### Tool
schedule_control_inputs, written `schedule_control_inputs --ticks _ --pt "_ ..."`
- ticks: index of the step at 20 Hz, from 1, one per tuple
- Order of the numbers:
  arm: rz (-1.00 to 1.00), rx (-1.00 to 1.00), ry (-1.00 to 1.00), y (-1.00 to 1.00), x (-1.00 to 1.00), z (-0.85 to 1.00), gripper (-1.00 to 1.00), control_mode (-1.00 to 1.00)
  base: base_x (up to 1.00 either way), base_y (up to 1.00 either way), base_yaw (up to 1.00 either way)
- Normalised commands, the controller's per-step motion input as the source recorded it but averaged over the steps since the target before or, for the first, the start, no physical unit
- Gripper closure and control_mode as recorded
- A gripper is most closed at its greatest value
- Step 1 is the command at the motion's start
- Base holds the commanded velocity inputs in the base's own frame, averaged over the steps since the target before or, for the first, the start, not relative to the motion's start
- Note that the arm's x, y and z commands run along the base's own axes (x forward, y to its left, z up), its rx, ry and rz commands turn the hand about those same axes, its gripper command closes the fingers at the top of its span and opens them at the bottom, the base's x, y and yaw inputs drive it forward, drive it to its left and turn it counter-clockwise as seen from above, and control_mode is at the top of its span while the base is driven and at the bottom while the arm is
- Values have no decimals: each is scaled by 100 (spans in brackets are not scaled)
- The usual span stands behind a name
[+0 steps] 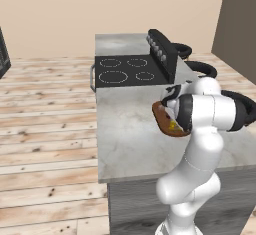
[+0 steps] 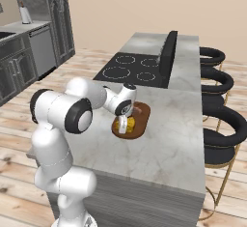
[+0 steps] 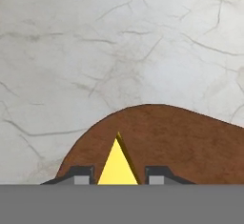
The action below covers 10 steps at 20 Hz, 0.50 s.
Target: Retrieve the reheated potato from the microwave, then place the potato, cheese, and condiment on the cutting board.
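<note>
The jaws stood a little apart with the cheese (image 3: 116,163) wedged between them, its point aimed away from the gripper (image 3: 117,174); whether they pinched it or had just let go, I could not tell; directly beneath lay the cutting board (image 3: 181,142), so the wedge hung over its near end; around it spread the marble counter (image 3: 95,51), the stovetop (image 2: 130,66) beyond.

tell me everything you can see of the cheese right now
The cheese is a small bright yellow wedge with a sharp tip and a darker shaded side face. In the hand view it stands between the two fingers, over the reddish-brown cutting board. In the right base view it sits under the gripper above the board; whether it rests on the wood can't be told.
</note>
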Motion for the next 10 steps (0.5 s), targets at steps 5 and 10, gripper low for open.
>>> schedule_control_inputs --ticks 5,10 --pt "1 0 0 -9 12 -11 100 -100 0 0 0" --pt "1 0 0 -7 9 -9 100 -100 0 0 0"
